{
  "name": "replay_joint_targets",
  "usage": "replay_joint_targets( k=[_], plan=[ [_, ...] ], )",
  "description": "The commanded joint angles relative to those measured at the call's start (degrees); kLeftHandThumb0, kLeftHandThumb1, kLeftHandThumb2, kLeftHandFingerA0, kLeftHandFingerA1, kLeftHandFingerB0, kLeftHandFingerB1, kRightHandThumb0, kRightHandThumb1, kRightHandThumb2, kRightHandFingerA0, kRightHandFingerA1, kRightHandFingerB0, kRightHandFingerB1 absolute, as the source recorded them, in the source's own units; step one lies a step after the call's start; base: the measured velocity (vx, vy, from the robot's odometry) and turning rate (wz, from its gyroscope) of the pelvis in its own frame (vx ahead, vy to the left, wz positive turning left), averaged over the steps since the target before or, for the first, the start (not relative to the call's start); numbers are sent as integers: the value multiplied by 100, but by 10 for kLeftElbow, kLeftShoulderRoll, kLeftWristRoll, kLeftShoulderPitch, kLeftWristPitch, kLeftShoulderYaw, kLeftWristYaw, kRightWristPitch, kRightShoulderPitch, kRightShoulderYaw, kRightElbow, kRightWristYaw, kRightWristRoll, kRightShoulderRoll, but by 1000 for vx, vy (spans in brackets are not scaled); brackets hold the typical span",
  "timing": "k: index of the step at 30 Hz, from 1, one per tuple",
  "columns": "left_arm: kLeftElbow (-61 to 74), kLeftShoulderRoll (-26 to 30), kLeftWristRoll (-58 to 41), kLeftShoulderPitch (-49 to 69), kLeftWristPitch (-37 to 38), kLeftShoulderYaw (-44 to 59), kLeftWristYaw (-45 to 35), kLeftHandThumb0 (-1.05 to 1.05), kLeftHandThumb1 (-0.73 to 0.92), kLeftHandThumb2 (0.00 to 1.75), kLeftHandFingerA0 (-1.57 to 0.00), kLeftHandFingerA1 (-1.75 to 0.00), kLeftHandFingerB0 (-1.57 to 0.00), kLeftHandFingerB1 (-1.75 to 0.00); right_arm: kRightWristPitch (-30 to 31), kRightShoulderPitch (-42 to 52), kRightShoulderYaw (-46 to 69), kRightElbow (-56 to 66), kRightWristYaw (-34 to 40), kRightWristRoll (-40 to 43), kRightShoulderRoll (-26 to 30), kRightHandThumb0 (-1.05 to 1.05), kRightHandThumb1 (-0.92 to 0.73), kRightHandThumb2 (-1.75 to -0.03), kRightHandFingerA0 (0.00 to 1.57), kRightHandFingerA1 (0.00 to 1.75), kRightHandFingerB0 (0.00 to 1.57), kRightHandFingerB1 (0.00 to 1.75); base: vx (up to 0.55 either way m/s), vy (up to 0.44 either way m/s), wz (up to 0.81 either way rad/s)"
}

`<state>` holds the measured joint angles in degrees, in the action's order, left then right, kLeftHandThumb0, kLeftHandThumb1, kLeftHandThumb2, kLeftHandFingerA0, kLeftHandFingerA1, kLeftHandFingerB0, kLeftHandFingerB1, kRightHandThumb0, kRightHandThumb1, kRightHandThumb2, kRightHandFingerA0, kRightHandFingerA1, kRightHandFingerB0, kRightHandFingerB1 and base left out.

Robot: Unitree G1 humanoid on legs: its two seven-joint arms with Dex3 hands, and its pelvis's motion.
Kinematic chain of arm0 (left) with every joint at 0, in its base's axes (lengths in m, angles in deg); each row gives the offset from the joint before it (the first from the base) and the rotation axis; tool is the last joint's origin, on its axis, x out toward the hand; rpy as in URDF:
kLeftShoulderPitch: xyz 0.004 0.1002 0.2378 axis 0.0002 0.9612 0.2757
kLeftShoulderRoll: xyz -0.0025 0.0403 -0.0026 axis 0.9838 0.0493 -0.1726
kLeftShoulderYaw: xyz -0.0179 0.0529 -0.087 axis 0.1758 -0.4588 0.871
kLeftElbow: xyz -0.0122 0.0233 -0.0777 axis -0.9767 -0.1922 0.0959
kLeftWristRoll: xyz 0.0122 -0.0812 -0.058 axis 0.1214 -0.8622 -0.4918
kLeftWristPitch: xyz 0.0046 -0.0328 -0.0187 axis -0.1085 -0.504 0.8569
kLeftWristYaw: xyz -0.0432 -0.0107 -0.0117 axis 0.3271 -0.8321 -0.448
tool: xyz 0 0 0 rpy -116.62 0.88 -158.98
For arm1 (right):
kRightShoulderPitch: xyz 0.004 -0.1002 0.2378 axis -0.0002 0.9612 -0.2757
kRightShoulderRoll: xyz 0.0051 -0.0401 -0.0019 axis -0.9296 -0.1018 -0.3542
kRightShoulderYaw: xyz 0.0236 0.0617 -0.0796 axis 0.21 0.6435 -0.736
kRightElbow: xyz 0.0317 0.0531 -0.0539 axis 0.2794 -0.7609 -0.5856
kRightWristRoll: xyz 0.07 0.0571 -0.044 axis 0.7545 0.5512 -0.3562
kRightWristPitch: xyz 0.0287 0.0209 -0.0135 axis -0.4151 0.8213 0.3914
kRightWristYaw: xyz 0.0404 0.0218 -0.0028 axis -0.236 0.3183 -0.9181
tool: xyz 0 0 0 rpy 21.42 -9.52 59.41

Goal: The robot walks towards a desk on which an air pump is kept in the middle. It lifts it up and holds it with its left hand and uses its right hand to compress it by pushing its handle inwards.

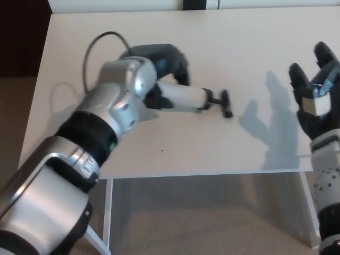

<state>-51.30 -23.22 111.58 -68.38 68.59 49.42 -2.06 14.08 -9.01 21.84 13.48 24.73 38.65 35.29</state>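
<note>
The air pump (pixel 186 97) is a white cylinder with a black rod and T-handle (pixel 226 103) sticking out to its right. My left hand (pixel 159 66) is shut on the cylinder's left part, low over the desk (pixel 223 143); I cannot tell whether the pump touches the desk. My right hand (pixel 317 98) is open at the picture's right edge, palm toward the pump, well apart from the handle. The picture is blurred.
The white desk's front edge (pixel 212 174) runs across the lower middle, with grey floor (pixel 212 218) below it. A dark area (pixel 21 37) lies beyond the desk's left edge. My left forearm (pixel 64 175) fills the lower left.
</note>
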Motion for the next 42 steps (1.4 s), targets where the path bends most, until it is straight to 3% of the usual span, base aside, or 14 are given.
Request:
replay_joint_targets(
  k=[1, 10, 11, 13, 14, 15, 17, 18, 23, 26, 27, 36, 37, 42],
  plan=[
    [-37, -1, 11, -12, 30, -13, 46, -12, 62, 58, -81, -92, -72, -46, -16, 36, -4, 31, -23, 4, 13, -90, -81, -114, 0, 28, 14, 26, 0, 0, 0],
    [-52, -26, 8, -19, 38, -24, 62, -14, 60, 59, -84, -105, -74, -52, -23, 74, -19, 85, -29, 2, 2, -87, -78, -113, 6, 30, 11, 27, 0, 0, 0],
    [-53, -33, 4, -16, 39, -21, 74, -18, 64, 59, -85, -114, -69, -96, -21, 80, -22, 98, -30, 3, 0, -88, -79, -113, 9, 30, 10, 26, 0, 0, 0],
    [-54, -41, -1, -13, 41, -16, 89, -18, 64, 59, -85, -114, -69, -96, -18, 88, -27, 114, -30, 5, -2, -88, -79, -113, 9, 30, 10, 26, 0, 0, 0],
    [-54, -45, -14, -8, 54, -4, 101, -25, 59, 59, -84, -97, -68, -43, -16, 91, -29, 125, -28, 7, -5, -82, -92, -72, 10, 26, 10, 24, 0, 0, 0],
    [-52, -48, -25, -10, 61, 0, 76, -78, 57, 57, 0, 0, 0, -12, -16, 96, -33, 141, -25, 7, -9, -88, -78, -81, 11, 31, 10, 27, 0, 0, 0],
    [-52, -53, -36, -13, 68, 4, 43, -78, 57, 57, 0, 0, 0, -12, -16, 103, -37, 161, -21, 7, -13, -88, -78, -81, 11, 31, 10, 27, 0, 0, 0],
    [-50, -53, -35, -15, 69, 3, 32, -85, 56, 59, 0, 0, 0, -5, -20, 104, -39, 165, -20, 4, -14, -81, -73, -110, 4, 40, 5, 36, 0, 0, 0],
    [-38, -53, -18, -21, 80, -12, 30, -86, 61, 61, 0, 0, 0, 0, -23, 115, -49, 199, -16, -2, -15, -92, -79, -111, 3, 39, 8, 36, 0, 0, 0],
    [-25, -48, -14, -26, 83, -18, 22, -92, 64, 61, 0, 0, 0, 0, -20, 136, -66, 243, -19, -15, -7, -76, -73, -111, 2, 38, 7, 35, 0, 0, 0],
    [-6, -39, -22, -27, 85, -12, 9, -97, 59, 60, 0, 0, 0, 0, -23, 145, -72, 263, -22, -24, 1, -86, -80, -85, 10, 29, 9, 26, 0, 0, 0],
    [272, 84, -94, -24, 82, 89, -96, -99, 57, 62, 0, 0, 0, 0, -4, 206, -57, 444, -23, -12, 58, -83, -92, -72, 13, 28, 12, 25, 0, 0, 0],
    [330, 106, -113, -17, 80, 116, -111, -91, 58, 59, 0, 0, 0, 0, -4, 219, -50, 470, -33, -2, 68, -90, -79, -90, 11, 30, 8, 23, 0, 0, 0],
    [452, 146, -155, 10, 72, 172, -140, -93, 58, 58, 0, 0, 0, -4, 2, 254, -40, 528, -50, 20, 85, -90, -81, -114, 10, 32, 10, 24, 0, 0, 0]
  ],
)
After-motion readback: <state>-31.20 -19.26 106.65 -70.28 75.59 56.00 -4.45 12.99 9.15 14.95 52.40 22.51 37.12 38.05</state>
